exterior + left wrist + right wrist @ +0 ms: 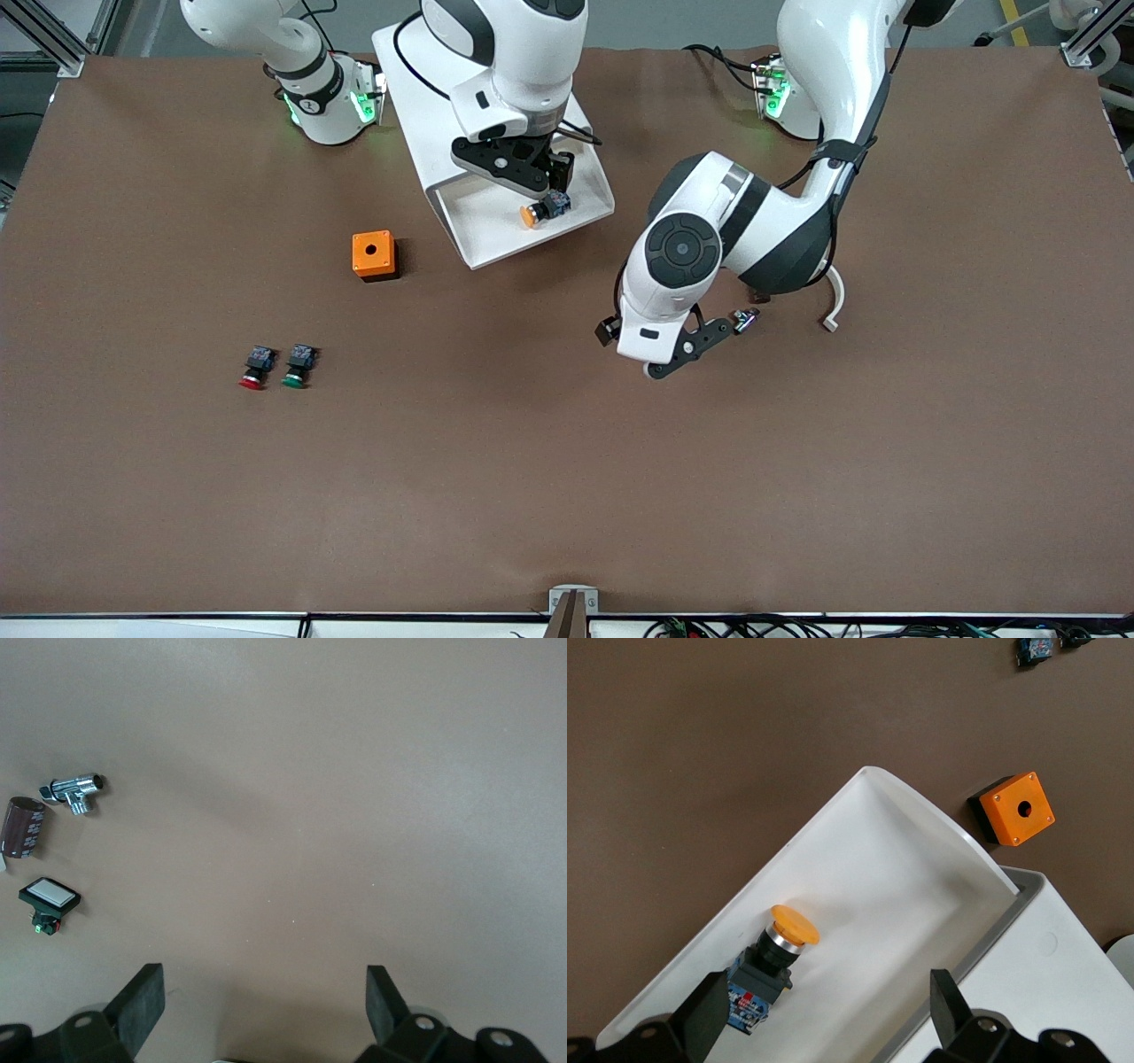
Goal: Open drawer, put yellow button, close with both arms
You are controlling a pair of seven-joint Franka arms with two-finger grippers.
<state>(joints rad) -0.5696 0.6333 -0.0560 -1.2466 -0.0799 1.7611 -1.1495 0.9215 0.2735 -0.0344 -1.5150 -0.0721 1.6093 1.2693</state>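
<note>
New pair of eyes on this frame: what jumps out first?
The open drawer pulled out of the white cabinet, with the yellow button lying inside it under the open right gripper. Next, the left gripper, open, hanging over bare table toward the left arm's end. Then the orange box beside the drawer, and the red button and green button side by side nearer the front camera.

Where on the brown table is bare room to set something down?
The wide brown table nearer the front camera than the red-capped button and green-capped button is bare. It is crowded by the open white drawer holding the yellow button, beside the orange box.
</note>
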